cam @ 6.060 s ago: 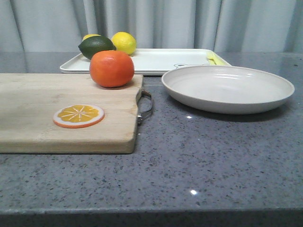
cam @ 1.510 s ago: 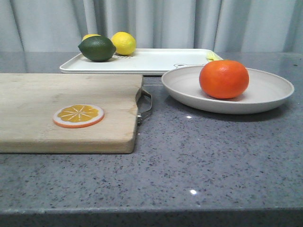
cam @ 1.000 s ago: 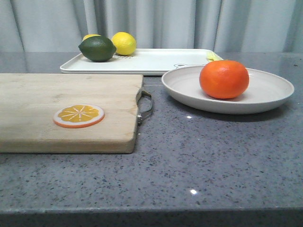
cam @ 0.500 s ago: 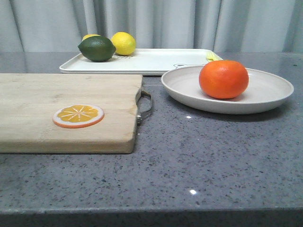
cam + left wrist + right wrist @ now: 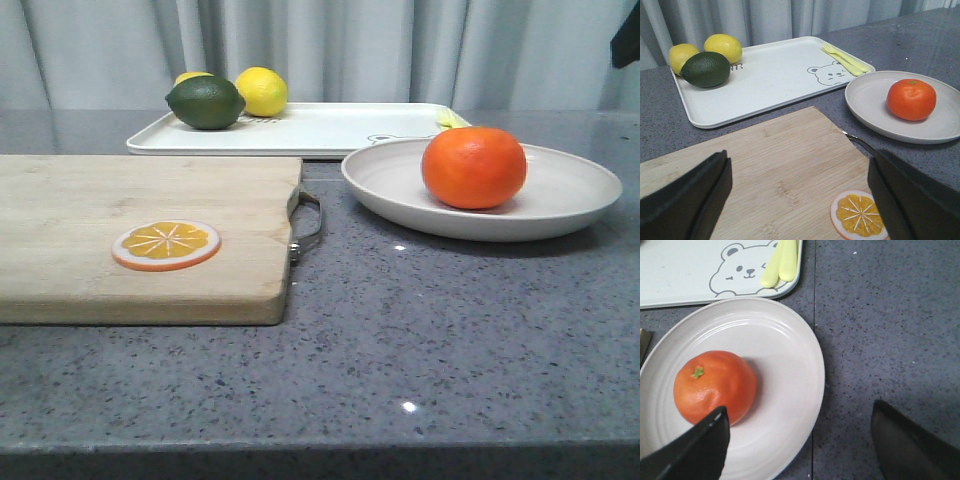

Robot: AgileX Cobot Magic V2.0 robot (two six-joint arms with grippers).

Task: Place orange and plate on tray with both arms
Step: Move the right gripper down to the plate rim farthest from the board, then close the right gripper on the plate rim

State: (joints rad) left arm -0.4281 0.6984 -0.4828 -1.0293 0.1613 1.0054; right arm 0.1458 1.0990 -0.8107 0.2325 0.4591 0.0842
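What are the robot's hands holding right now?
Nothing. Both hands are open and empty: the left hand is over the cutting board, the right hand over the plate.

Low front, two wrists over cutting board and plate (image 5: 790, 365)

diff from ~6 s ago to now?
The orange went from the cutting board to the plate, rightward. A dark arm tip has entered at upper right. Plate, tray, orange slice, lime and lemons stayed put.
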